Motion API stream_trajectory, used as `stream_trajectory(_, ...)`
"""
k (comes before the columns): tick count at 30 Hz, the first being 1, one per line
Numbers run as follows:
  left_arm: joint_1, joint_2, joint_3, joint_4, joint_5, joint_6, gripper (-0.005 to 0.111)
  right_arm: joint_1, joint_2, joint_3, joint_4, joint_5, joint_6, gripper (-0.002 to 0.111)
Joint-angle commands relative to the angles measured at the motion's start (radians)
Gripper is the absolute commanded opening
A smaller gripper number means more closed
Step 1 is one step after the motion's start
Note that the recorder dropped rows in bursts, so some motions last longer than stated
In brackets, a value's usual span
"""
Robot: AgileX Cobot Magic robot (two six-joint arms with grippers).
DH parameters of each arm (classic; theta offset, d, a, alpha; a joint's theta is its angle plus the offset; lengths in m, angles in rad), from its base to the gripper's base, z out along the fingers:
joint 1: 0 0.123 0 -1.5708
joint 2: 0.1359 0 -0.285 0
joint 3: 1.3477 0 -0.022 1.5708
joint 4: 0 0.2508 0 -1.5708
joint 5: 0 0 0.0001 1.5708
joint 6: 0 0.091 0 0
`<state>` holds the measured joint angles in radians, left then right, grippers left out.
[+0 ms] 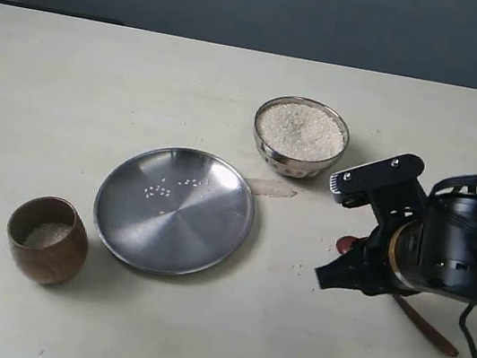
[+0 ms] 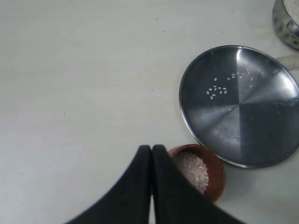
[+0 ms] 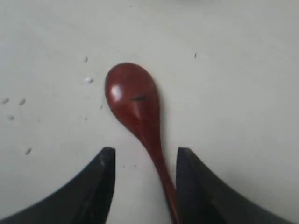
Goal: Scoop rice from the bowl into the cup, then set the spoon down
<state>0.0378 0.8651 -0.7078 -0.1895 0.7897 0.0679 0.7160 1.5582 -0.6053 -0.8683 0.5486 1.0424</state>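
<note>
Right tool (image 3: pixel 145 151): fingers apart, clamped on nothing; low over the surface (image 1: pixel 53 86), at the right side of the exterior view.
Spoon (image 3: pixel 133 98): lies flat on the surface, head pointing away from the right tool; its thin handle runs back between the two parted fingers, closer to one of them. Whether it touches that finger cannot be told.
Left tool (image 2: pixel 152 149): fingers pressed together, nothing between them; held high, off to the left of the cup.
Cup (image 1: pixel 48 262): upright at the near left of the surface, just beside the plate, holding a low layer of rice.
Bowl (image 1: pixel 295 163): upright beyond the plate, filled almost to the rim with rice (image 1: pixel 302 130).
Plate (image 1: pixel 172 223): lies flat between cup and bowl, carrying a few loose grains (image 1: pixel 159 190).
Surface near spoon: scattered single grains.
</note>
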Motion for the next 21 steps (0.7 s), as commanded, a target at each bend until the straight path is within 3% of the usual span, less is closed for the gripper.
stream_trajectory(1, 0.0, 0.0, -0.004, 0.001, -0.008, 0.0, 0.0, -0.069, 0.032, 0.003, -0.068, -0.063, -0.002, 0.042)
stream_trajectory(8, 0.0, 0.0, -0.004, 0.001, -0.008, 0.0, 0.0, -0.079, 0.152, 0.003, -0.104, -0.199, -0.002, 0.042)
stream_trajectory(15, 0.0, 0.0, -0.004, 0.001, -0.008, 0.0, 0.0, -0.079, 0.231, 0.001, -0.322, -0.085, 0.252, 0.042)
stream_trajectory(21, 0.0, 0.0, -0.004, 0.001, -0.008, 0.0, 0.0, -0.079, 0.229, 0.001, -0.345, -0.08, 0.252, 0.042)
